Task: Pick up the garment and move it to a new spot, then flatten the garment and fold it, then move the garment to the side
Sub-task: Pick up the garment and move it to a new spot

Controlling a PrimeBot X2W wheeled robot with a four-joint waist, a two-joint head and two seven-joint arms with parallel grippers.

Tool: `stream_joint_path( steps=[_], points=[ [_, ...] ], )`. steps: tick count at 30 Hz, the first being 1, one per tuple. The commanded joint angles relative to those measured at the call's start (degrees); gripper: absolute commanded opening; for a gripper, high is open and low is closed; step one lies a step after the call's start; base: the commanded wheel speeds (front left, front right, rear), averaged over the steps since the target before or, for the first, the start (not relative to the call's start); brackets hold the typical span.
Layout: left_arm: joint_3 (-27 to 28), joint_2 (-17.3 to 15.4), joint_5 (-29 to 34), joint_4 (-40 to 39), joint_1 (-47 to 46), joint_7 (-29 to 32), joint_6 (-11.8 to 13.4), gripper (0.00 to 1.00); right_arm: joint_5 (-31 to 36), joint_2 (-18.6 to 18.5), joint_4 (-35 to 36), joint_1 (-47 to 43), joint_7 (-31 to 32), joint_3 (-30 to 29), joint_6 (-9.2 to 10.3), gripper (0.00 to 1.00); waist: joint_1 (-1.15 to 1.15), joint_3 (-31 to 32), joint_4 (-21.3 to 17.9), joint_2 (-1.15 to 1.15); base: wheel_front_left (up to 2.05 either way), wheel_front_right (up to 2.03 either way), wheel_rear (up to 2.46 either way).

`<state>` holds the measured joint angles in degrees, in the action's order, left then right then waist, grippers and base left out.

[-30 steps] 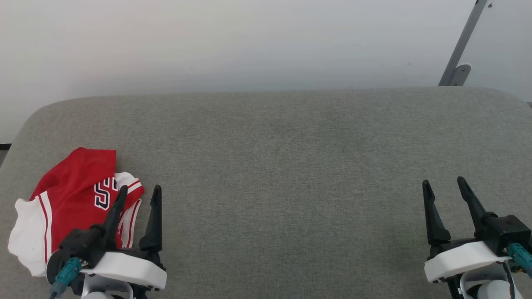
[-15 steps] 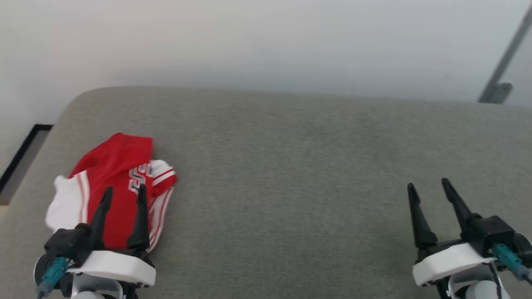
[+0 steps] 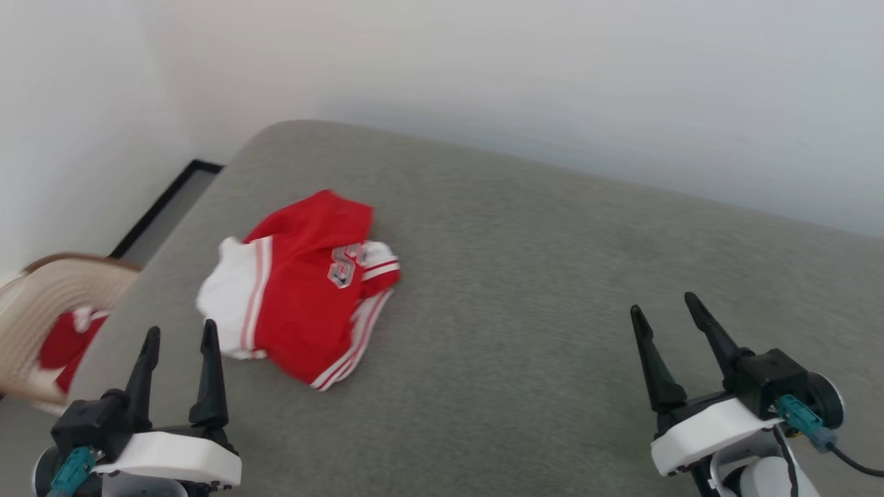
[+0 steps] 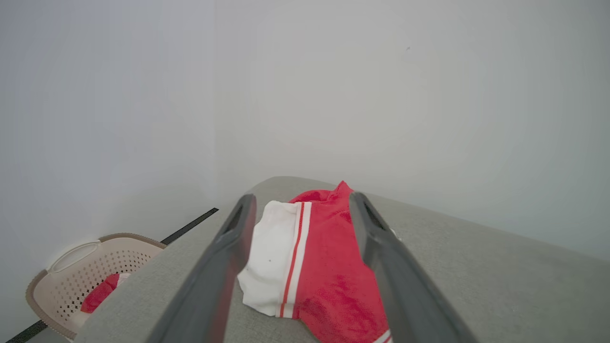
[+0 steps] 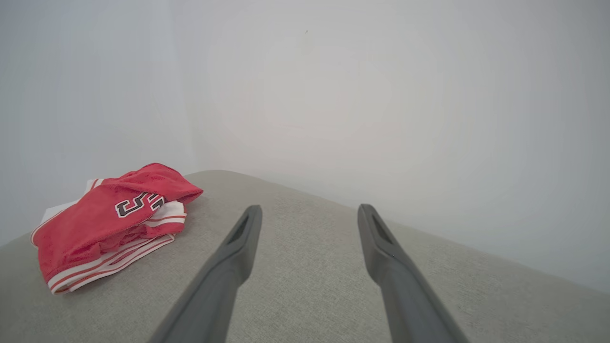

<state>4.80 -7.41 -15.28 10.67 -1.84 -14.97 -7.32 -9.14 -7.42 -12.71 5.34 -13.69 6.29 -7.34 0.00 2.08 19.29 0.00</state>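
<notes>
The garment [image 3: 304, 290] is a crumpled red shirt with white sleeve ends and striped trim, lying on the grey padded surface [image 3: 539, 290] near its left end. My left gripper [image 3: 178, 337] stands open at the lower left, just short of the shirt's near left edge, nothing between its fingers. In the left wrist view the garment [image 4: 314, 257] lies ahead between the open fingers. My right gripper [image 3: 668, 310] is open at the lower right, far from the shirt. The right wrist view has the garment [image 5: 112, 216] off to its left.
A beige perforated laundry basket [image 3: 62, 304] with red cloth inside stands on the floor left of the surface, also seen as the basket [image 4: 81, 271] in the left wrist view. A white wall runs behind. Bare grey surface stretches right of the shirt.
The head camera has swung left, so the shirt sits nearer mid-picture and the basket has come into view. Both grippers stay open; the shirt lies as before.
</notes>
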Motion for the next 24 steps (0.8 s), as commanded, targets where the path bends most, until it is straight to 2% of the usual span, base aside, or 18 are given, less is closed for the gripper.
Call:
stream_joint_path(
  steps=[1,7,12,18,24],
  points=[
    [0.36,0.14,0.67,-0.40,0.59,-0.33,-0.15,1.00,-0.55,0.20,-0.17,0.54,-0.16,0.33,-0.27,1.00,0.00,0.24,2.76,0.00,0.00,0.00,0.00],
    [1.66,0.57,0.91,-0.55,0.96,-0.33,-0.17,1.00,-0.68,0.35,-0.50,1.15,-0.26,1.39,-0.27,1.00,0.00,-0.04,5.61,0.00,0.00,0.00,0.00],
    [2.57,1.26,-0.09,-0.84,0.31,-0.33,-0.17,1.00,-0.89,-0.01,-0.29,1.73,-0.05,1.86,-0.27,1.00,0.00,-1.10,5.82,0.00,0.00,0.00,0.00],
    [2.46,0.74,-0.80,0.60,-3.63,-0.33,-0.18,1.00,-1.17,-0.92,0.42,3.05,0.69,2.02,-0.27,1.00,0.00,-3.44,2.98,0.00,0.00,0.00,0.00],
    [1.23,-1.83,-2.21,4.33,-8.46,-0.33,-0.19,1.00,-0.76,-1.51,1.60,4.38,1.38,1.63,-0.27,1.00,0.00,-6.39,-1.01,0.00,0.00,0.00,0.00]
  ],
)
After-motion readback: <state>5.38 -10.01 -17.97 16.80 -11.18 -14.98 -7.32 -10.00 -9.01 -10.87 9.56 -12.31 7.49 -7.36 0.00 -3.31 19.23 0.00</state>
